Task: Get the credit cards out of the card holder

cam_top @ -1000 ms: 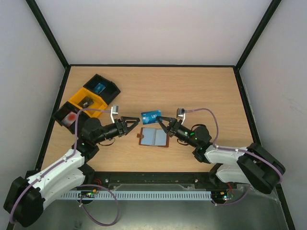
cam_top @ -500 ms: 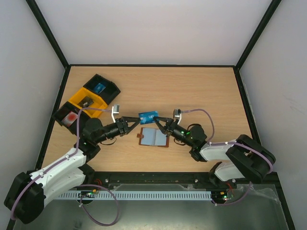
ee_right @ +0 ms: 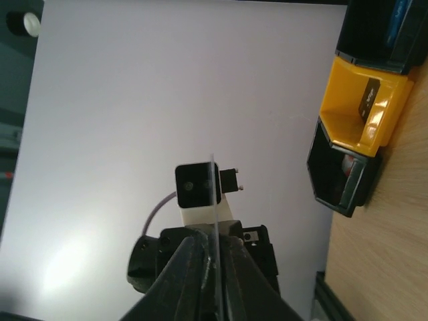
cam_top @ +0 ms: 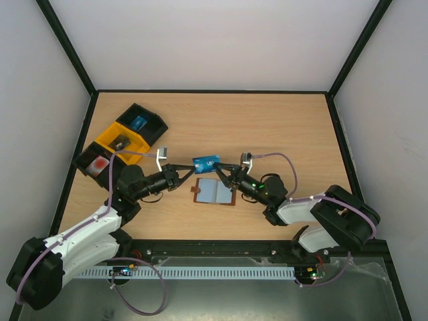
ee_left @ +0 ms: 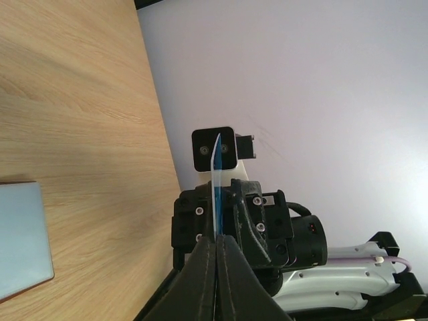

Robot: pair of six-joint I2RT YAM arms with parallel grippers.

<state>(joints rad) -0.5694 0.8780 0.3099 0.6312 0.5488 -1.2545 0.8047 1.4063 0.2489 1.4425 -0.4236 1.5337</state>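
A thin blue plastic card [cam_top: 206,162] hangs in the air between the two arms, just above the far edge of the small brown leather bifold wallet [cam_top: 215,192], which lies open on the wooden tabletop [cam_top: 281,127] with its grey-blue pockets up. The left pincer [cam_top: 190,166] is closed on the card's left end. The right pincer [cam_top: 223,168] straddles the card's right end. It is slightly open and does not clamp the card.
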